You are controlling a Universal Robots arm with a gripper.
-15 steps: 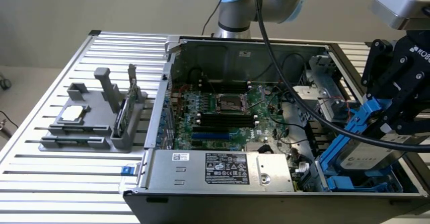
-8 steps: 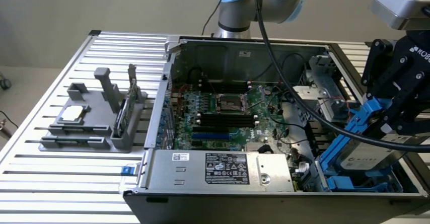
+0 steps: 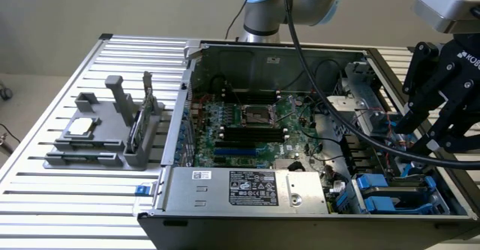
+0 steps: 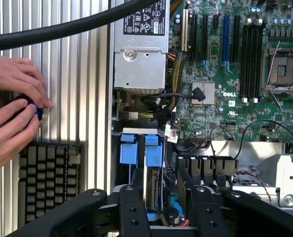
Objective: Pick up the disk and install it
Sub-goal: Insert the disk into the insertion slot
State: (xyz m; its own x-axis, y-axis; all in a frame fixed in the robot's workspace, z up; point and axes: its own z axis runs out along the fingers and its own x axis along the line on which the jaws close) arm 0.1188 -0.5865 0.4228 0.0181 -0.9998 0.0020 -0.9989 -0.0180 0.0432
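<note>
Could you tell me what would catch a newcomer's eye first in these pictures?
First, the open computer case on the slatted table, its green motherboard bare in the middle. Next, the black gripper, jaws open, hanging over the blue carriers in the case's corner at the exterior view's lower right. In the wrist view, a person's hands hold a small dark object beside a keyboard.

Disk (image 3: 390, 194) inside case (image 3: 300, 231), beside motherboard (image 3: 255, 129).
</note>
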